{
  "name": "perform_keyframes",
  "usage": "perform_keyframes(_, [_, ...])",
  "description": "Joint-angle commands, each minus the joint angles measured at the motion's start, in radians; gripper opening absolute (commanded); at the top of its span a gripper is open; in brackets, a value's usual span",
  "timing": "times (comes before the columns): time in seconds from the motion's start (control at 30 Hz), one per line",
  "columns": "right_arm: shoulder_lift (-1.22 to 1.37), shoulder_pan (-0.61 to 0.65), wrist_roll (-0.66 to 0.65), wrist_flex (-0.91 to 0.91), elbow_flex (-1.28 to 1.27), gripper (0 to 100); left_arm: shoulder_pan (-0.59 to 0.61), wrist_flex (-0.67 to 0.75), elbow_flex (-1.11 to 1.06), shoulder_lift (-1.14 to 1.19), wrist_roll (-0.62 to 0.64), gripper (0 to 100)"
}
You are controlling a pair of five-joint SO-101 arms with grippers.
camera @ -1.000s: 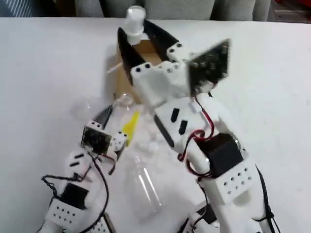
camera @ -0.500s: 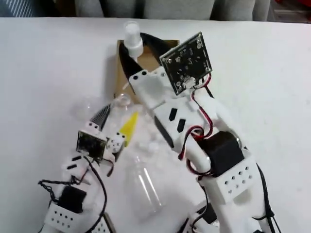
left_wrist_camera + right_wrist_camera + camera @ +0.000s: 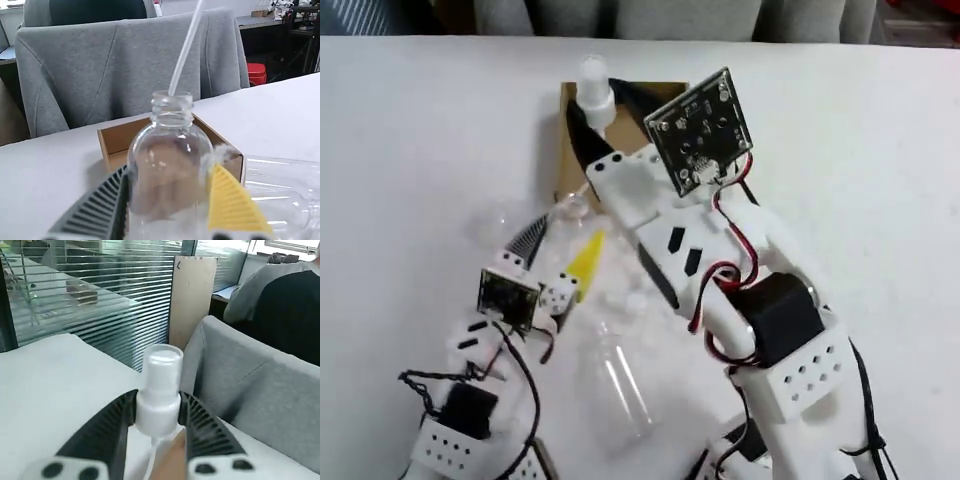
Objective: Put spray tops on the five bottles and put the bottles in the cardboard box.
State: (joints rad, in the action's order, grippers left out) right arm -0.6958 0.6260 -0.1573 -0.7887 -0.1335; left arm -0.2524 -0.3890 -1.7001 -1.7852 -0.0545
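Note:
My left gripper (image 3: 167, 200) is shut on a clear upright bottle (image 3: 169, 165), its grey and yellow fingers pressing the bottle's sides; in the high view that bottle (image 3: 572, 213) stands just in front of the cardboard box (image 3: 566, 120). My right gripper (image 3: 157, 415) is shut on a white spray top (image 3: 160, 392) and holds it above the box and bottle, seen in the high view as the spray top (image 3: 593, 82). The top's thin white tube (image 3: 185, 47) reaches down into the bottle's open neck. A second clear bottle (image 3: 620, 380) lies on the table between the arms.
The white table (image 3: 410, 140) is open to the left and right of the box. Another clear bottle (image 3: 280, 185) lies beside the held one. Grey chairs (image 3: 125, 60) stand beyond the table's far edge. The right arm (image 3: 760, 320) stretches across the middle.
My right gripper has turned at the wrist and shifted slightly toward the held bottle with the spray top. The left arm drew back a little early on, then stayed still.

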Motion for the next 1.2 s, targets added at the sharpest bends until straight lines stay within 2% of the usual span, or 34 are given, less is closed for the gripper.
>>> perform_keyframes(0.0, [-0.031, 0.019, -0.003, -0.007, 0.038, 1.6, -0.007, -0.012, 0.006, -0.022, 0.003, 3])
perform_keyframes(0.23, [-0.033, 0.085, -0.003, -0.019, -0.014, 1.6, -0.007, -0.012, 0.006, -0.022, 0.002, 3])
perform_keyframes(0.73, [-0.031, 0.084, 0.002, -0.012, -0.213, 1.8, -0.007, -0.012, 0.006, -0.022, 0.002, 3])
perform_keyframes(0.83, [-0.025, 0.079, 0.109, -0.012, -0.229, 2.2, -0.007, -0.012, 0.006, -0.022, 0.002, 3])
perform_keyframes(0.9, [-0.024, 0.079, 0.16, -0.016, -0.233, 6.2, -0.007, -0.012, 0.006, -0.022, 0.002, 3])
perform_keyframes(1.03, [-0.024, 0.079, 0.166, -0.033, -0.236, 19.1, -0.007, -0.012, 0.006, -0.022, 0.002, 3])
perform_keyframes(1.17, [-0.027, 0.079, 0.166, -0.039, -0.233, 20.4, -0.007, -0.012, 0.006, -0.022, 0.002, 3])
